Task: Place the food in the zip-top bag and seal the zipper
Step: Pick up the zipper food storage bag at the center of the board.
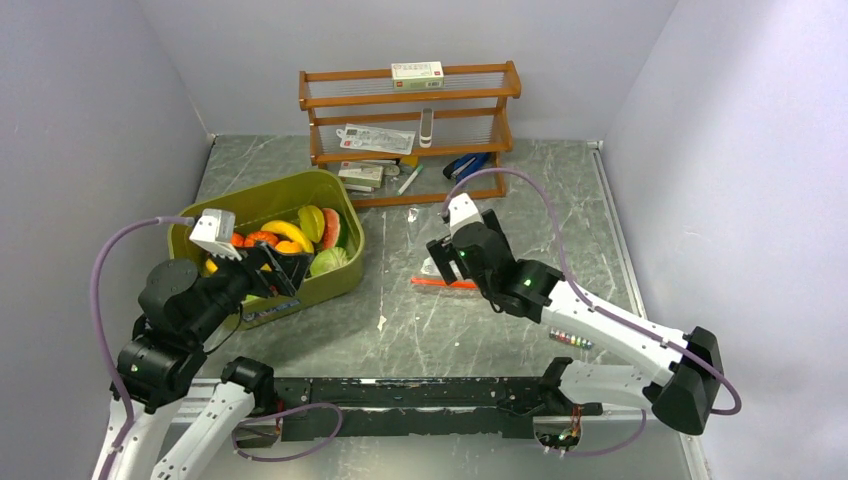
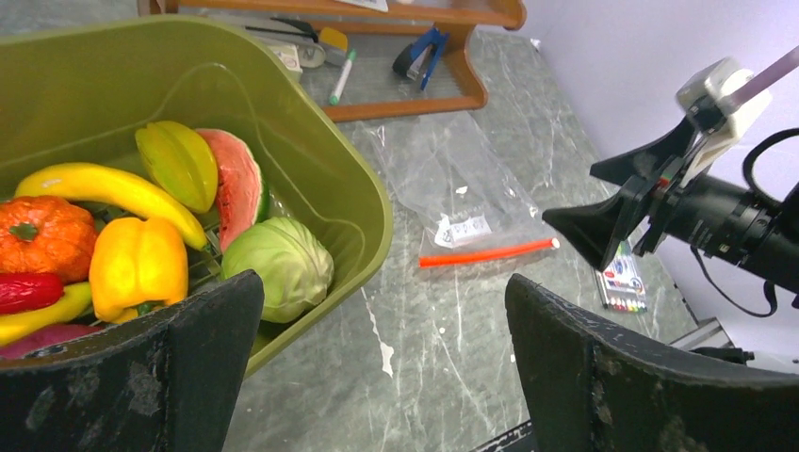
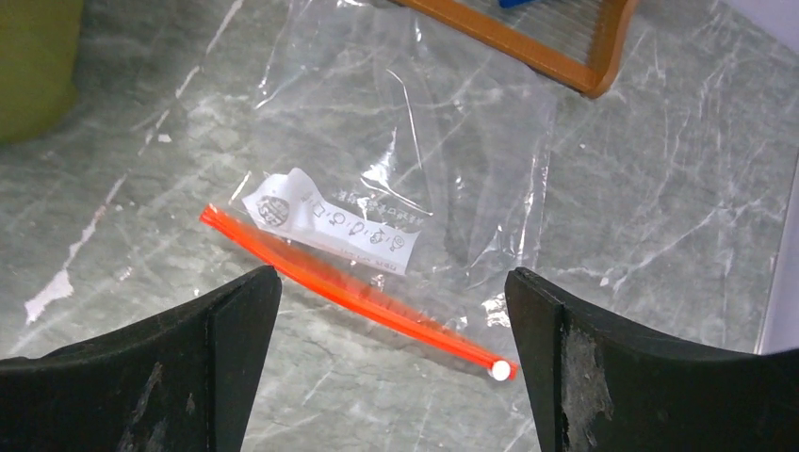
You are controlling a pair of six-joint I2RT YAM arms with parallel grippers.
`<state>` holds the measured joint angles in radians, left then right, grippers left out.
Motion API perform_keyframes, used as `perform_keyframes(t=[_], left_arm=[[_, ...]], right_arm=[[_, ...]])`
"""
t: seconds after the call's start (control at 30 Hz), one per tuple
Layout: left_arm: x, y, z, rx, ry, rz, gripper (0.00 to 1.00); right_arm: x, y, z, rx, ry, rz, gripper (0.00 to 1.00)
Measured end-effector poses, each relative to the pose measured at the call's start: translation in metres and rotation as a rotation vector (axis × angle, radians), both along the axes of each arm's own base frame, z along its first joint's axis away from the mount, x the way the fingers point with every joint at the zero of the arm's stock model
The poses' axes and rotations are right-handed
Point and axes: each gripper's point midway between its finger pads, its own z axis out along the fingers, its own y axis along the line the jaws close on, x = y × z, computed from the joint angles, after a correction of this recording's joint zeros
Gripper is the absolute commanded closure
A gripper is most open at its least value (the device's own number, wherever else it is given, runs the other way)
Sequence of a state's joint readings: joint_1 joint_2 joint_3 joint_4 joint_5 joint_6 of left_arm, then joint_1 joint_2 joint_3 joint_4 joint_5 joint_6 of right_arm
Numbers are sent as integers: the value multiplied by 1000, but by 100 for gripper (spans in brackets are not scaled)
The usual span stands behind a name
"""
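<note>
The grey marbled table [image 1: 400, 330] carries an olive tub [image 2: 311, 160] on its left side, heaped with the food [image 2: 137, 259]. Right of it the zip-top bag [image 3: 452, 141] lies flat. The left hand [image 2: 382, 282] hangs over the tub's near rim and the right hand [image 3: 393, 278] above the zipper [image 3: 358, 292]. Both gape wide, holding nothing.

Grey marble-patterned desk [image 1: 400, 330], veined white, marked with pale scuffs and chips. Boxed in on three sides by plain lavender-grey panels: back wall [image 1: 400, 30], left wall [image 1: 80, 110], right wall [image 1: 740, 130]. On the desk, close against the back wall, an orange-brown wooden rack [image 1: 470, 96]: three tiers, thin wire slats between the rails. Soft, even light throughout; shadows faint, edges diffuse.
</note>
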<state>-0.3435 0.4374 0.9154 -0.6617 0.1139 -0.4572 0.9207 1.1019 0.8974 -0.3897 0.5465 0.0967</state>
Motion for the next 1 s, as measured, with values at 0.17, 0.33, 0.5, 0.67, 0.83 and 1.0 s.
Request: perform_keyframes(t=[0.17, 0.33, 0.5, 0.67, 0.83, 1.0], left_arm=[[-2, 6, 7, -5, -25, 30, 1], [-1, 8, 7, -5, -26, 44, 1], [-5, 12, 18, -11, -48, 59, 1], [-12, 19, 29, -26, -93, 81, 1], [-14, 23, 33, -24, -121, 92, 1], [-12, 25, 34, -13, -123, 104, 1]], right_arm=[[-7, 3, -13, -76, 46, 89, 10], [-14, 4, -32, -186, 102, 185, 16], [-16, 2, -64, -327, 181, 239, 26], [-15, -8, -103, -517, 272, 276, 43], [-13, -13, -112, -598, 285, 310, 46], [-15, -15, -118, -626, 285, 346, 43]])
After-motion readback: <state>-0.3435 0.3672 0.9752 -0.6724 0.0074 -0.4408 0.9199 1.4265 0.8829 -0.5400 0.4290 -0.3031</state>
